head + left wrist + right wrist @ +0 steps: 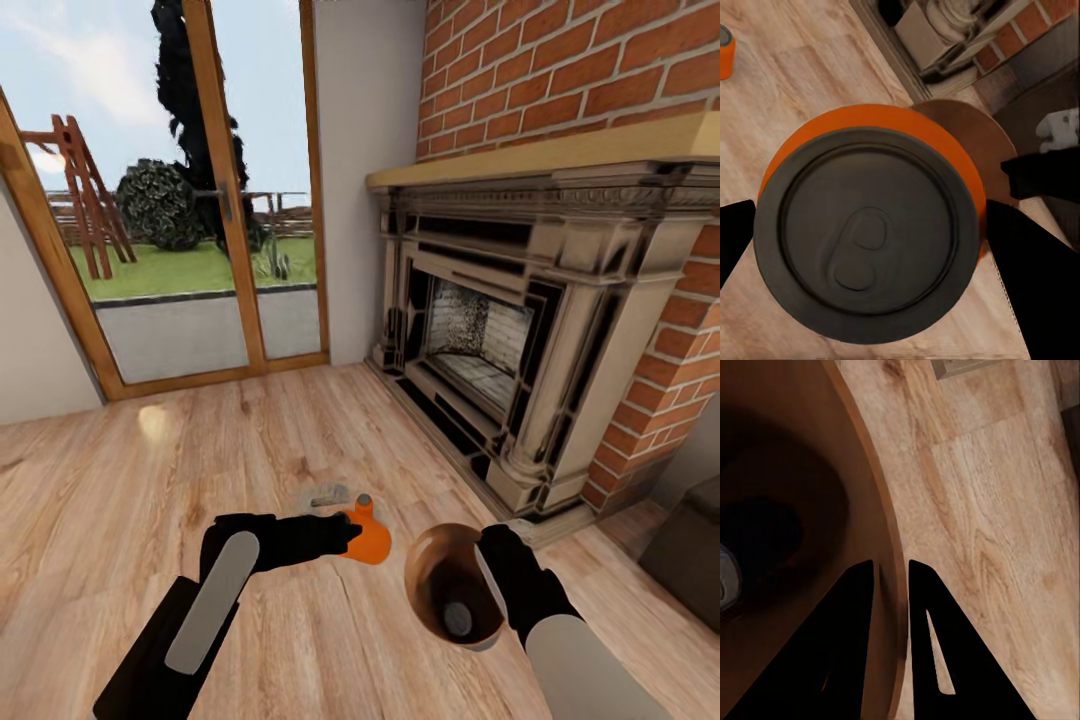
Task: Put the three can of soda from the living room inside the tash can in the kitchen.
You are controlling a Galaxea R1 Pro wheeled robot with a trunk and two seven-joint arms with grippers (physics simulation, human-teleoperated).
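My left gripper [348, 535] is shut on an orange can of soda [372, 545], held low over the wood floor; in the left wrist view its grey top [866, 240] faces the camera between the black fingers [1020, 255]. Just right of it is the tash can [432, 572], brown inside. My right gripper [492, 552] is shut on its rim [881, 510], one finger inside and one outside. A second can, grey top up [458, 619], lies in the bin's bottom. A third can [364, 503] [724, 49] stands on the floor just beyond the held one.
A stone fireplace [500, 340] in a red-brick wall stands to the right, its hearth base close behind the bin. A wood-framed glass door [200, 200] is at the back left. A dark furniture corner [690, 560] sits at the right edge. A pale grey part of my left gripper shows above the floor.
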